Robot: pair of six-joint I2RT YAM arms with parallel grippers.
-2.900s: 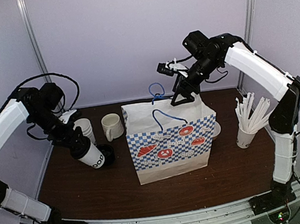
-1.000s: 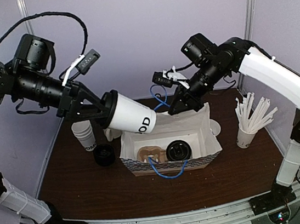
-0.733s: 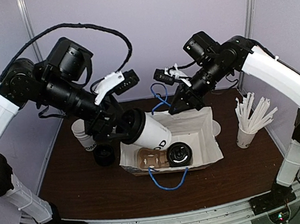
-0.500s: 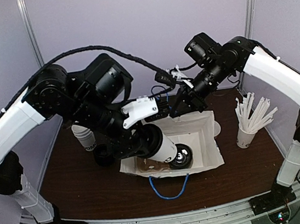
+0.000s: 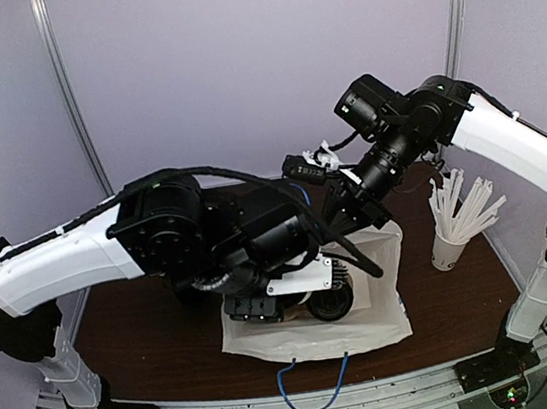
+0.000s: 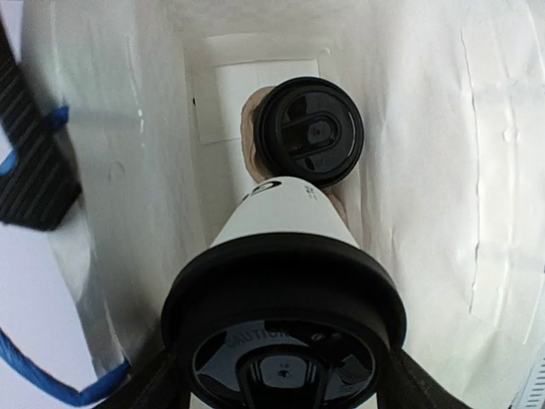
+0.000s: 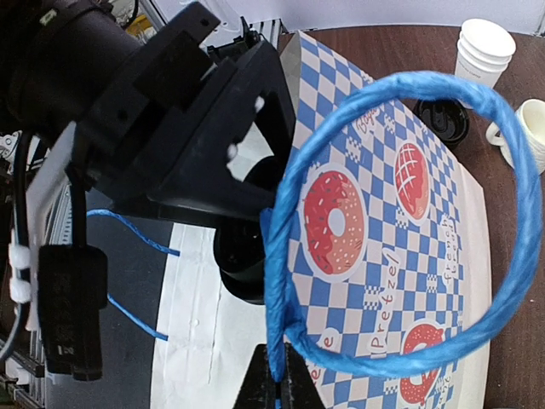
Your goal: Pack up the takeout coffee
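**Left arm** (image 5: 69, 262): reaches in from the left, over the desk (image 5: 149, 332), and down into the mouth of the paper bag (image 5: 384, 316).

**Left jaws:** clamped on the takeout coffee (image 6: 285, 213), with one dark finger showing on either side just under its black lid (image 6: 285, 341).

**Takeout coffee:** inside the bag, off the floor. Its long axis runs straight away from the wrist, lid toward the jaws and base aimed at the bag floor. The left arm is the nearer arm and the only one holding it.

**Second lidded cup** (image 6: 311, 132): upright on the bag floor. In the wrist view the held cup's base overlaps its rim; I cannot tell whether they touch.

**Open room:** a bare floor panel (image 6: 226, 106) lies right of and behind the standing cup. The bag walls are close on both sides, so the base probably needs to go that way to avoid landing on the other lid.

**Right jaws:** together, pinching the blue cord handle (image 7: 274, 281) and holding up the far wall of the checked bag.

**Far right:** cup of wrapped straws (image 5: 448, 247), well apart from the bag.
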